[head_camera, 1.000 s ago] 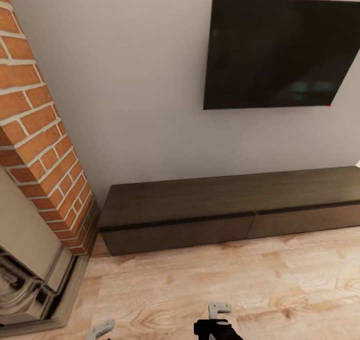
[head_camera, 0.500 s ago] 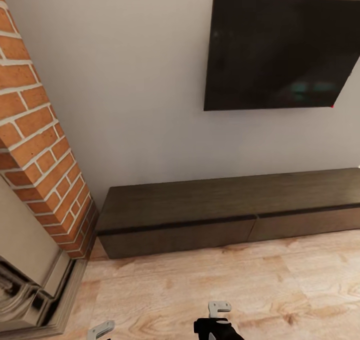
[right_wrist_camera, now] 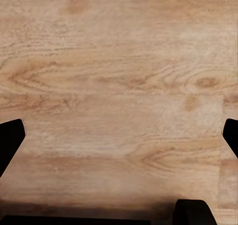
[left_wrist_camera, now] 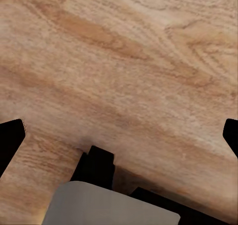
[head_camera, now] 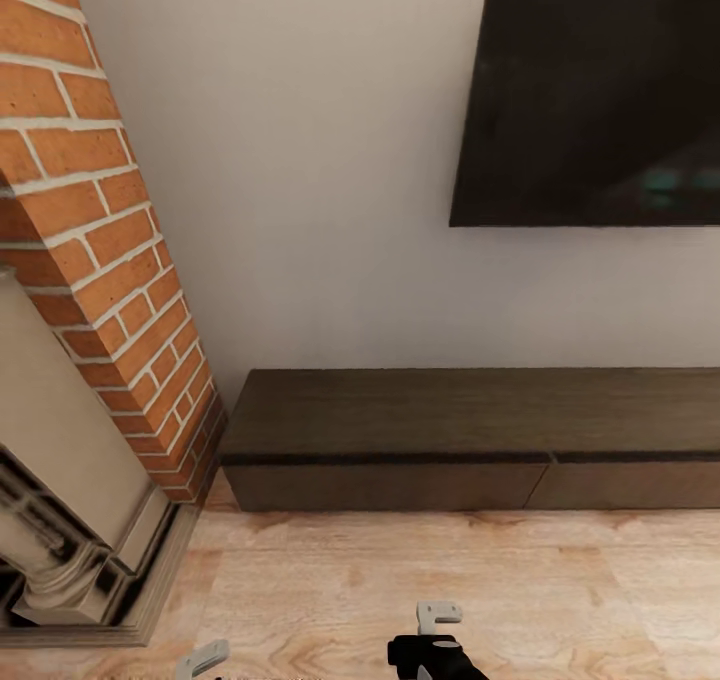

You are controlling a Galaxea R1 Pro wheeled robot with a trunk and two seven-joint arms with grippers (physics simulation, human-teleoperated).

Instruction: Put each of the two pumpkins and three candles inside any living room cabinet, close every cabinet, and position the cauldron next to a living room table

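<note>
Looking from the head view, the cabinet (head_camera: 470, 440) lies against the pale wall (head_camera: 320, 210) with its long axis running left to right; its right end is cut off by the frame edge. Both visible drawer fronts sit flush and closed, with a thin seam between them. A dark TV (head_camera: 600, 100) hangs on the wall above, partly cropped. The brick fireplace (head_camera: 90, 250) stands at the left, just beside the cabinet's left end, its lower surround partly out of frame. Light wood floor (head_camera: 400, 580) spreads in front. At the bottom edge, grey and black parts of both arms poke in, too cropped to read.

Through the left wrist view, the left claw (left_wrist_camera: 119, 135) is spread wide, its 2 dark fingertips (left_wrist_camera: 11, 135) at opposite edges, holding nothing above bare planks. A grey-and-black part of the robot sits beyond it, hard to identify.

Through the right wrist view, the right claw (right_wrist_camera: 119, 135) is likewise spread wide and empty over the floor.
</note>
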